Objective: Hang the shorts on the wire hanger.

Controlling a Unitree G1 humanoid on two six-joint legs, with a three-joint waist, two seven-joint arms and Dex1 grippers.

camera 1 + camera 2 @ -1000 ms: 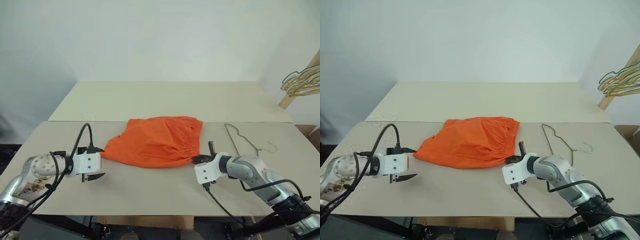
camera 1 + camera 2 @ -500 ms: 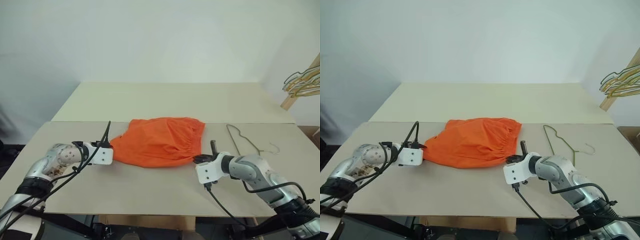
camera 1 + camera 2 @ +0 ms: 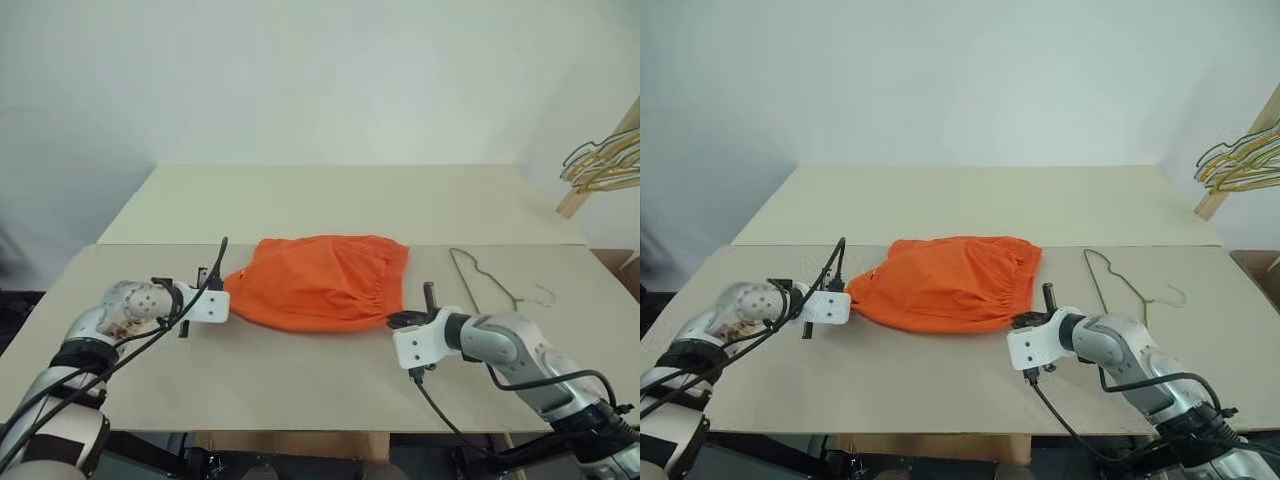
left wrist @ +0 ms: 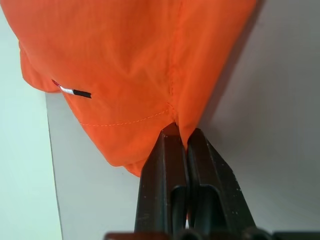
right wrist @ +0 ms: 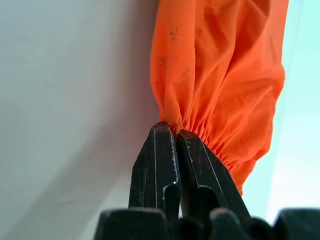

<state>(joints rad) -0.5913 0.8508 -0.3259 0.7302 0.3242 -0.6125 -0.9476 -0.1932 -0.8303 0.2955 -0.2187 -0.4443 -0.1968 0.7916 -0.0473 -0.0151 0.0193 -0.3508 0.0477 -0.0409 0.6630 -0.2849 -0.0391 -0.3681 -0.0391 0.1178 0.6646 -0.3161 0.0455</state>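
1. While the shorts (image 3: 320, 282) lie on the table (image 3: 300, 375), the left gripper (image 4: 181, 136) is pinched tight on a leg hem, and the right gripper (image 5: 172, 131) is pinched on the bunched waistband
2. I think the grabbing step is done
3. Next, both arms should lift together and carry the shorts to the wire hanger (image 3: 488, 281), which lies just beside them
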